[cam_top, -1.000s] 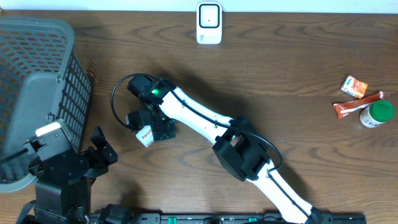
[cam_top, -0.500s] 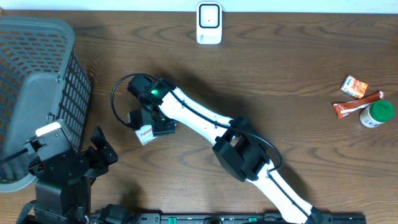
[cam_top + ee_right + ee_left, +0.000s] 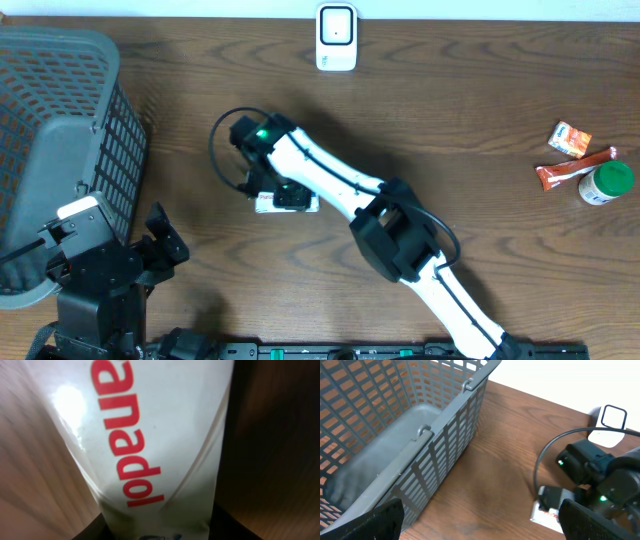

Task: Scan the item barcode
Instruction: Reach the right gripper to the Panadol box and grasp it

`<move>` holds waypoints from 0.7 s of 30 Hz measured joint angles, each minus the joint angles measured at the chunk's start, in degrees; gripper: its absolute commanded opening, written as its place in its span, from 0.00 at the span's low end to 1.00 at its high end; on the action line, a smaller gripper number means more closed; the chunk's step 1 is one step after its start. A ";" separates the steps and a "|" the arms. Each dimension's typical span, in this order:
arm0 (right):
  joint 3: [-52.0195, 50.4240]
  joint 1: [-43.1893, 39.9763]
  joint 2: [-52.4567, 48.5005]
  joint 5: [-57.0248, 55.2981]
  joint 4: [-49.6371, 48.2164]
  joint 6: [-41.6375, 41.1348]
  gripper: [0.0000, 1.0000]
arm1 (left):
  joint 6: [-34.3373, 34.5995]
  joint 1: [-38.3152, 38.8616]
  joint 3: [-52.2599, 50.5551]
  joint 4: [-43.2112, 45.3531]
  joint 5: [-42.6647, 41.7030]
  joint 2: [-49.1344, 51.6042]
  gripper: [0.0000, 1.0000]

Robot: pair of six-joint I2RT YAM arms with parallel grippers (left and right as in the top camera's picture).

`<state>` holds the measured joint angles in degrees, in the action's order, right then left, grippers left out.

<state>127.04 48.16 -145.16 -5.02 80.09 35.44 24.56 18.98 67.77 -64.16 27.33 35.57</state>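
Observation:
A white box with red "Panadol" lettering (image 3: 264, 204) lies under my right gripper (image 3: 290, 195) at the table's left centre. In the right wrist view the box (image 3: 160, 435) fills the space between both dark fingers, which press on its sides, so the right gripper (image 3: 160, 530) is shut on it. No barcode shows on the visible face. A white scanner (image 3: 336, 37) stands at the far edge of the table, also in the left wrist view as the scanner (image 3: 607, 425). My left gripper (image 3: 485, 527) stands open near the front left, apart from the box (image 3: 547, 516).
A grey mesh basket (image 3: 60, 130) fills the left side, close to the left arm; its wall (image 3: 450, 445) runs beside the left gripper. At the far right lie a small orange packet (image 3: 570, 137), an orange wrapper (image 3: 572, 170) and a green-lidded jar (image 3: 607, 183).
The right gripper closed on the box and carried it to the right and a little toward the back, turning it. The left arm stayed still.

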 measured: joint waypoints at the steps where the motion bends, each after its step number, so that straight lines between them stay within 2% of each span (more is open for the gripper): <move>1: 0.00 -0.74 0.00 -0.04 0.61 -0.57 0.38 | 0.00 0.00 0.00 0.00 0.00 0.00 0.98; 5: -0.04 -4.15 -0.22 -0.20 4.00 -2.25 0.45 | 0.00 0.00 0.00 0.00 0.00 0.00 0.98; 9: -0.20 -8.48 -0.61 -0.46 6.43 -3.76 0.63 | 0.00 0.00 0.00 0.00 0.00 0.00 0.98; 10: -0.37 -10.03 -0.61 -0.22 6.91 -4.15 0.84 | 0.02 0.00 0.00 -0.02 0.02 0.00 0.98; 11: -0.39 -10.64 -0.61 -0.09 7.06 -4.31 0.99 | 0.00 0.00 0.00 0.00 0.00 0.00 0.98; 16: -0.35 -15.26 -0.24 4.44 7.04 -4.94 0.99 | 0.00 0.00 0.00 0.02 0.00 0.00 0.98; 21: -0.35 -16.44 0.17 10.08 6.23 -5.38 0.99 | 0.00 0.00 0.00 0.00 0.00 0.00 0.98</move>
<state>126.69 31.73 -144.99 5.06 86.32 30.06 24.56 18.98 67.77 -64.16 27.33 35.57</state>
